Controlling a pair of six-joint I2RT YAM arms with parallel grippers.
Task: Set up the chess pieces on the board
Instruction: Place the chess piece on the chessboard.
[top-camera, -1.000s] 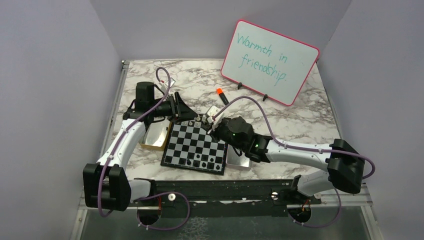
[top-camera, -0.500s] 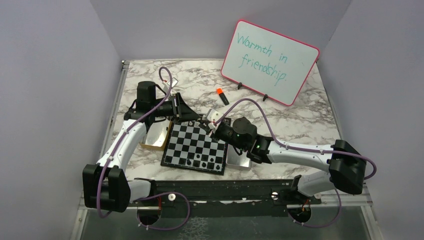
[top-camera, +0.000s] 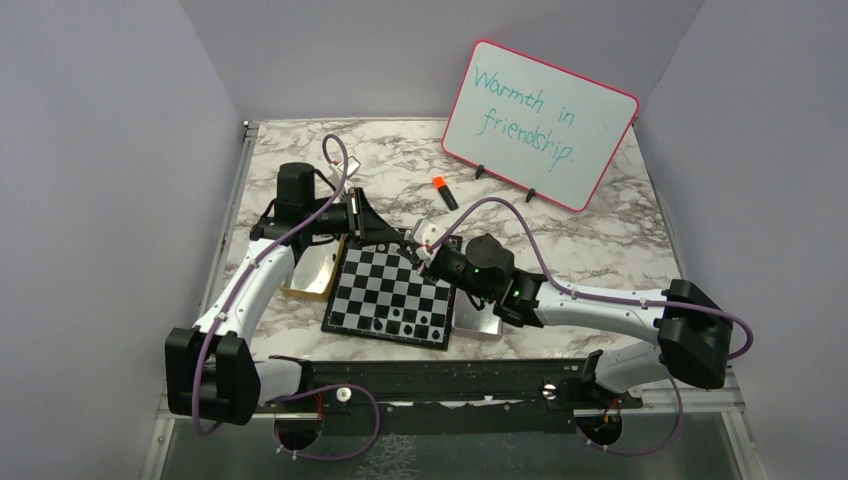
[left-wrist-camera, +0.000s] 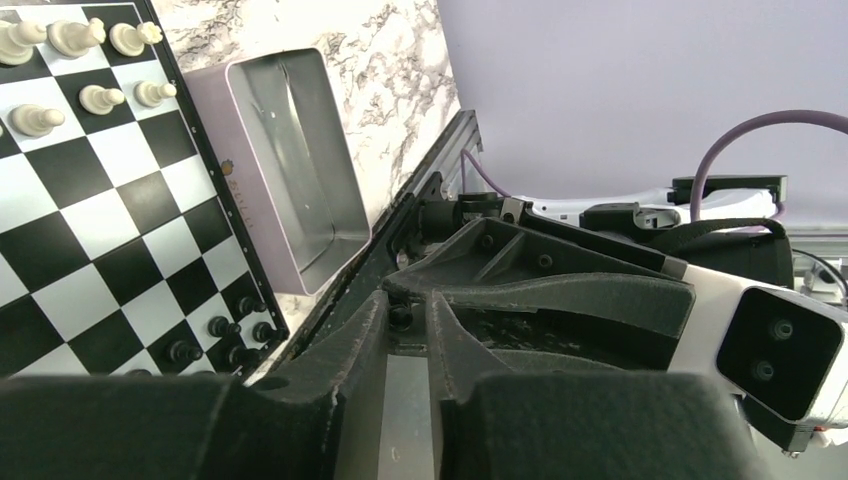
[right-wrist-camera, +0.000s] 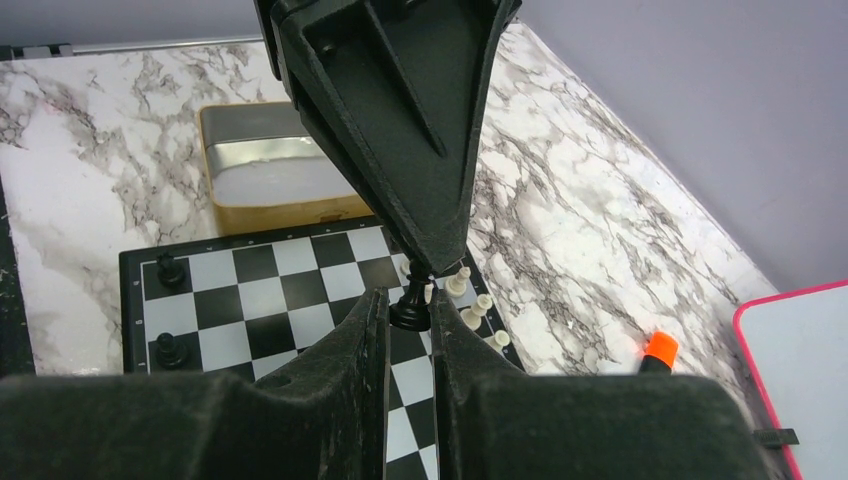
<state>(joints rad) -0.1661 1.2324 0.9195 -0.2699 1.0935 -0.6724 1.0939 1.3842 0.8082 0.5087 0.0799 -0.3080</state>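
Plainly, right tool (right-wrist-camera: 408, 298) clasps a black chess piece (right-wrist-camera: 410, 312); whether left tool (right-wrist-camera: 433, 262) grips, cannot tell.

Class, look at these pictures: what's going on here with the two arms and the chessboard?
The right gripper pinches a black piece over the far side of the chessboard. The left gripper meets that piece tip-first from the opposite direction, like a handover; whether it grips is unclear. Some white pieces stand at the board's far side, some black ones at the near side.
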